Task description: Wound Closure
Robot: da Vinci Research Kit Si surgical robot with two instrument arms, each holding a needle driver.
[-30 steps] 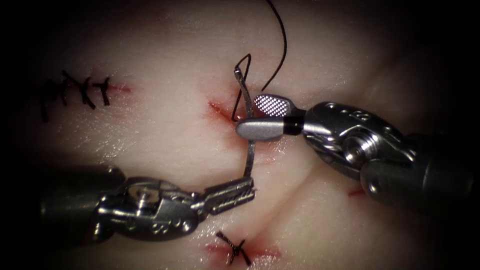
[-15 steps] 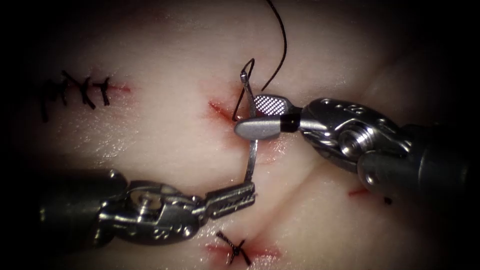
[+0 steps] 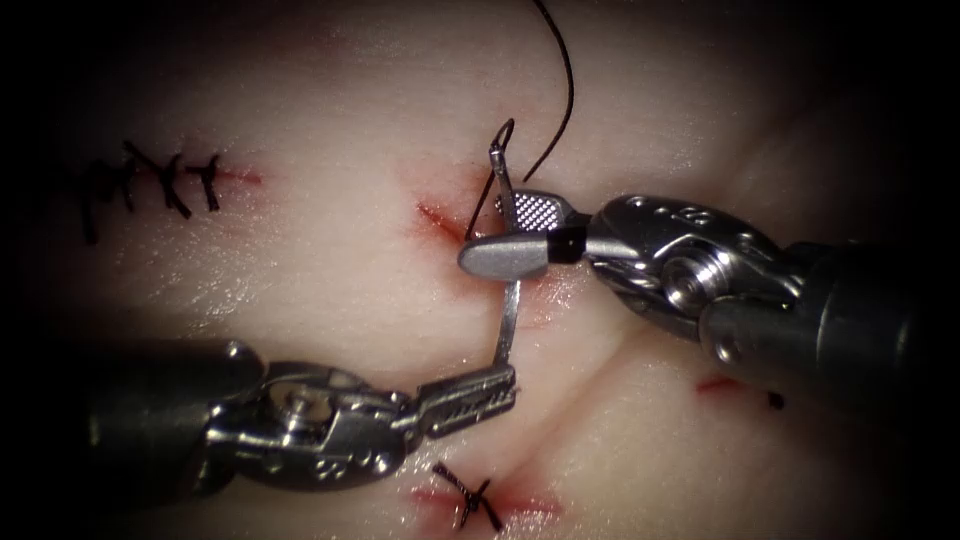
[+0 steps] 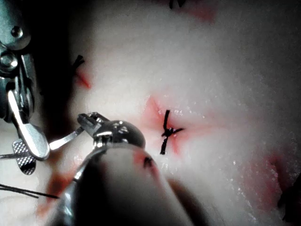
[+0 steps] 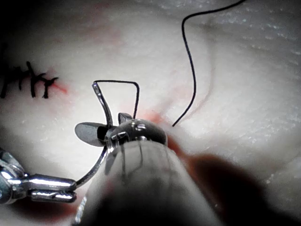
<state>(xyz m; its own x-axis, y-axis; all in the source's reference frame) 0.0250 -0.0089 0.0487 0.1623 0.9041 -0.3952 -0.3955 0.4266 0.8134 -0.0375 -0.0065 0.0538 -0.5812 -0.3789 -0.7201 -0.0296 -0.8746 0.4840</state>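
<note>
in the endoscope view the light falls from above onto the tissue (image 3: pixel 330 260) around the right tool (image 3: pixel 497 235), bright and pale there, and fades to near black out behind both shafts. glare sits on the right tool's lower jaw and wrist, and the checked face of its parted upper jaw catches light. more glints lie on the left tool (image 3: pixel 503 382) and along the needle (image 3: pixel 508 320) it grips. a soft shadow lies on the tissue just beside the left tool. in the wrist views the tissue is strongly lit, and each near shaft is a dark mass with a highlight on its rounded wrist.
</note>
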